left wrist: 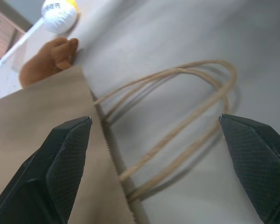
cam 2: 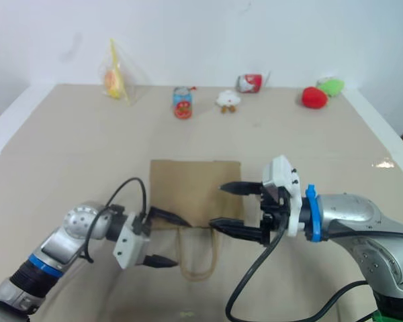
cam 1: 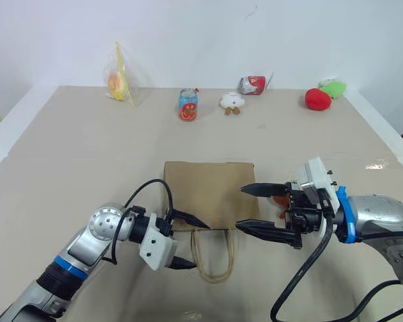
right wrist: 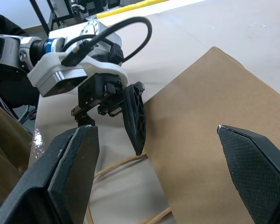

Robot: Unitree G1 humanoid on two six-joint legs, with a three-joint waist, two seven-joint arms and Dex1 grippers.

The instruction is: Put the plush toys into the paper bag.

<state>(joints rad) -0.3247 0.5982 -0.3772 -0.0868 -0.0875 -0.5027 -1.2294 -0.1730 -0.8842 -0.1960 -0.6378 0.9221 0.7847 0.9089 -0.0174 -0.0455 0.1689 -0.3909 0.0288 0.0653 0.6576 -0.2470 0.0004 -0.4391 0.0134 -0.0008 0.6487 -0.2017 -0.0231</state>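
Note:
The brown paper bag [cam 1: 208, 191] lies flat on the table, its mouth and loop handles [cam 1: 215, 258] toward me. My left gripper [cam 1: 190, 243] is open at the bag's mouth on the left, one finger over the bag's corner and the other beside the handles. My right gripper [cam 1: 240, 208] hovers open over the bag's right edge, pointing left. The orange-brown plush toy [left wrist: 46, 63] lies just past the bag's right side, mostly hidden behind the right gripper in the head views [cam 1: 280, 199]. The white-and-yellow plush toy [left wrist: 59, 14] sits beyond it.
Along the far edge stand a clear bag with a yellow item [cam 1: 119, 82], a colourful can [cam 1: 188, 104], a small white cloud toy [cam 1: 232, 101], a tipped red-and-white can [cam 1: 252, 84], and a red plush [cam 1: 317, 99] with a green one [cam 1: 333, 88].

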